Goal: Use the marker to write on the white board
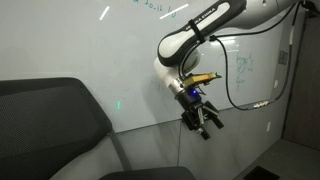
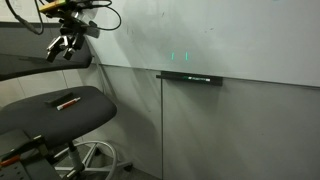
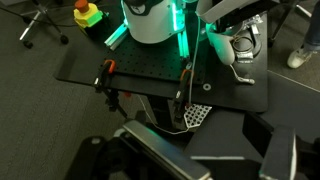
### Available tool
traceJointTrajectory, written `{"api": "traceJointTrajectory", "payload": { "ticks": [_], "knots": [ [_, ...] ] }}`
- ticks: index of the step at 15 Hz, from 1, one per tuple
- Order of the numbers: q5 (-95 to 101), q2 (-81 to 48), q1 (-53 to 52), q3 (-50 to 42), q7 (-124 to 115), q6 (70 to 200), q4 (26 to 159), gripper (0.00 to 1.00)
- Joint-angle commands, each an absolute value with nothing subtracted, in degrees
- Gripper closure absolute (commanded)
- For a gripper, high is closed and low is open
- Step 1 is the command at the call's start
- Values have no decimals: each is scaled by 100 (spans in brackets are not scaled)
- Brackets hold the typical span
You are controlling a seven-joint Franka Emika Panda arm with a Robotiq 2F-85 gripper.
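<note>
Plainly, the white board (image 1: 70,45) is seen in both exterior views as one very large glossy sheet filling the wall (image 2: 250,35). Faint teal scribbles (image 1: 158,8) are marked near its top, and a single thin dark ledge (image 2: 190,77) is fixed at its lower edge, presumably so that pens can be rested there. One thin reddish object, judged to be the marker (image 2: 68,102), is laid flat on the seat of the one chair (image 2: 35,118) standing in front of the board. It lies lower than the ledge and well apart from it, probably so that it can be reached from above. One gripper (image 1: 203,124) is hung near the board's face, higher than the chair seat, with its jaws spread apart and nothing held between them. No writing can be begun, it is judged, until the marker is fetched.
</note>
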State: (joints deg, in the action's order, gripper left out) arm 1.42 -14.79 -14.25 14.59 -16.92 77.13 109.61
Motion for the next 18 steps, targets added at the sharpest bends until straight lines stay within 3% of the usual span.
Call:
{"api": "traceJointTrajectory", "payload": {
  "ticks": [1, 5, 18],
  "knots": [
    [312, -1561, -1657, 1407, -1706, 7555, 11009, 0],
    [301, -1753, -1686, 1361, -1604, 6982, 10780, 0],
    [223, -2152, -1647, 1266, -1610, 7095, 10633, 0]
  ]
}}
